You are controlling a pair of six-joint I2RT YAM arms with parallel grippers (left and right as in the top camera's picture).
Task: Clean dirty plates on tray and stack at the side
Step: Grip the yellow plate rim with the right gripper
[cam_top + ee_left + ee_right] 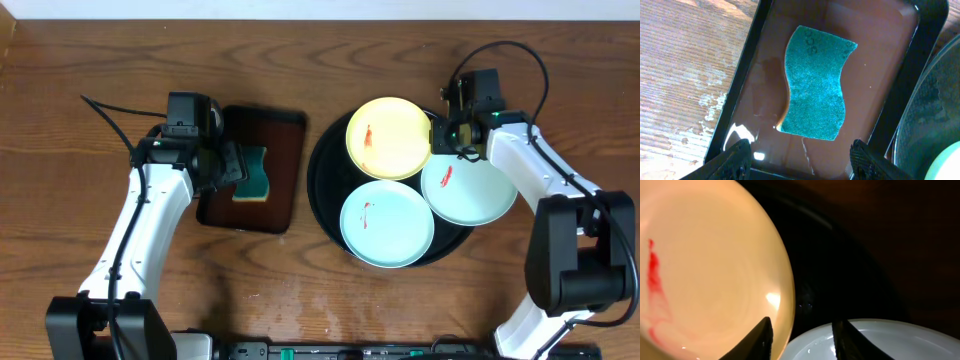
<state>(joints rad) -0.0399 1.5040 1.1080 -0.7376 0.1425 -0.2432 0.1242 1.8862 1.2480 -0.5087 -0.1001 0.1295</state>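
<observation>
The round black tray (325,172) is sitting at 3 o'clock of the bench (100,60), and all three plates are lying on it. The yellow plate (395,135) is resting at the tray's 12 o'clock. One mint plate (392,228) is lying at 6 o'clock. The other mint plate (478,192) is at 3 o'clock, hanging over the rim. Each one is showing a small red smear, so I am judging that no cleaning is done yet.

The right claw (453,136) is hovering over the gap between the yellow plate and the overhanging mint plate. Its fingers are standing apart, and nothing is visibly clamped between them. From this claw the yellow plate's edge is lying at 9 o'clock and the mint plate at 6 o'clock, both just beside it. The right arm is clearly the nearer one for lifting a plate.

The left claw (802,161) is hanging over the brown rectangular tray (288,135), fingers wide apart and empty. The teal sponge (815,85) is lying at its 12 o'clock in the wrist view. The sponge's long axis is running from 12 to 6, so it is pointing into the gap between the fingers.
</observation>
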